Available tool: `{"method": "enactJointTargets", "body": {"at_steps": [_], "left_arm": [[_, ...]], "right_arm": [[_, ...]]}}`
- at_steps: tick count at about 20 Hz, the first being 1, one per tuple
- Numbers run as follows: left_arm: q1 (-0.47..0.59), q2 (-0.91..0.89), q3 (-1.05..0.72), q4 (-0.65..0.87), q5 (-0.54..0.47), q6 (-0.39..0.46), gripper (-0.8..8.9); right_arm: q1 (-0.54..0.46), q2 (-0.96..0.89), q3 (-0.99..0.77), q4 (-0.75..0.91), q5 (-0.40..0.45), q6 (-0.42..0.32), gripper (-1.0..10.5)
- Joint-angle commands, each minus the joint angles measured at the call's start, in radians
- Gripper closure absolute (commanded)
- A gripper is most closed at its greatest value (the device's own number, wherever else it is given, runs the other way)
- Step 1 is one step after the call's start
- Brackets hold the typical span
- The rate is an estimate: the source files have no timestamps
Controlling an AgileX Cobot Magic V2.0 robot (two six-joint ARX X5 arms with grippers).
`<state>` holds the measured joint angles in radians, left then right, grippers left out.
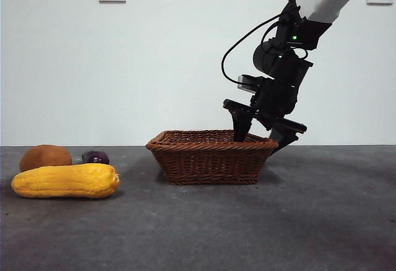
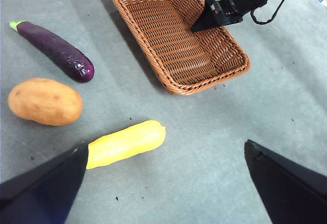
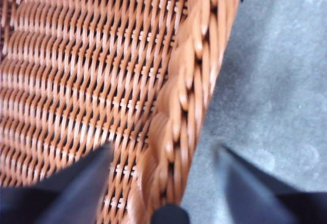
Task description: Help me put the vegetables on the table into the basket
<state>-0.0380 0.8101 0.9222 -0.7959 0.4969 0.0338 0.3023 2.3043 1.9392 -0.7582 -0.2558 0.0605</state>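
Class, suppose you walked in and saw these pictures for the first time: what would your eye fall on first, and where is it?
First, the right gripper at one end of the basket, its open jaws straddling the braided rim, one inside and one outside. Next, the three vegetables lying together on the table, apart from the basket: the yellow one nearest the front camera, the potato and eggplant behind it. The left gripper hangs open above them.

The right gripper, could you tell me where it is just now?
In the front view the right gripper is at the basket's right end, its open jaws astride the rim, one inside and one outside, far from the vegetables.
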Motion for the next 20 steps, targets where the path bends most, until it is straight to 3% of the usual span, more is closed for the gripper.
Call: {"method": "enactJointTargets", "body": {"at_steps": [1,4,10,13,20], "left_arm": [[-0.003,0.000,0.003,-0.001,0.000,0.001,1.45],[-0.003,0.002,0.003,-0.005,0.000,0.001,1.45],[-0.003,0.007,0.003,-0.014,-0.028,0.004,1.45],[-0.003,0.014,0.003,-0.014,-0.029,0.017,1.45],[-0.003,0.058,0.003,-0.014,-0.028,0.021,1.45]], "right_arm": [[0.006,0.017,0.003,0.007,0.007,0.016,8.6],[0.006,0.017,0.003,0.010,0.021,0.025,9.6],[0.006,-0.018,0.004,0.003,-0.006,0.044,9.6],[0.006,-0.148,0.005,-0.040,-0.006,0.031,9.6],[0.006,-0.527,0.005,-0.264,-0.011,-0.087,9.6]]}}
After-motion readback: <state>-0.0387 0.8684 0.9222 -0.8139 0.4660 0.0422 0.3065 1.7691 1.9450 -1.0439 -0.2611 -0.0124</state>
